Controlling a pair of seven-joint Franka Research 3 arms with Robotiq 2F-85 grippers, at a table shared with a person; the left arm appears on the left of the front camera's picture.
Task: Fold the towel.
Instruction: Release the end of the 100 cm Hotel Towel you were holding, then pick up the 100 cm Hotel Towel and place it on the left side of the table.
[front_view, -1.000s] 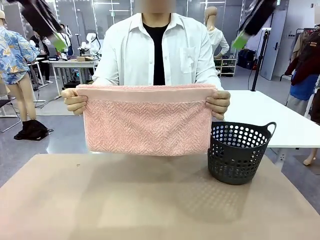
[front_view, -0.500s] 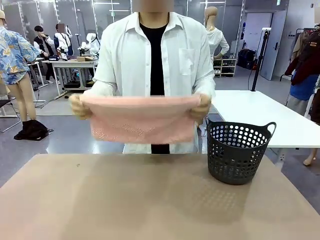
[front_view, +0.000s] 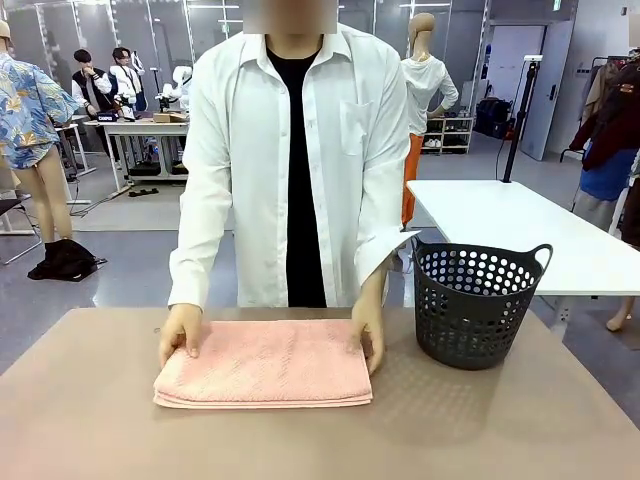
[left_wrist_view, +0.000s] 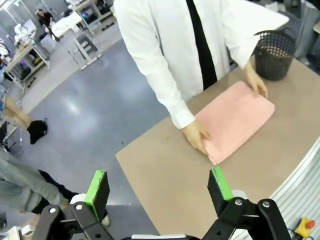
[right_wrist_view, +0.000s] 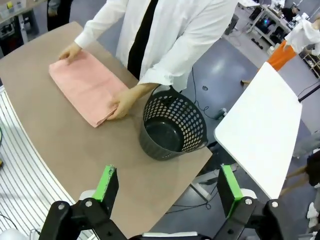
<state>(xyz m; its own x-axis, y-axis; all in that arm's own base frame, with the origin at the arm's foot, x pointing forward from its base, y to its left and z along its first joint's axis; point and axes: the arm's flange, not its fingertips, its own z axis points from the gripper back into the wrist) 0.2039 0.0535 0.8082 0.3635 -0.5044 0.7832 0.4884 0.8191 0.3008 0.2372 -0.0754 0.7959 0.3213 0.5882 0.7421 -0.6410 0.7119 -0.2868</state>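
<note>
We count one towel (front_view: 262, 362), one basket (front_view: 478, 305) at right, one tan table (front_view: 320, 445), two hands (front_view: 181, 334) (front_view: 368, 338), two grippers (left_wrist_view: 157, 186) (right_wrist_view: 167, 186).

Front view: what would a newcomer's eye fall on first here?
The folded pink towel lies flat on the tan table, near its far edge, with the person's hands on its two ends. A dark perforated basket stands empty beside it, on the robot's right.

No text, label, brand or number can be read anywhere.
</note>
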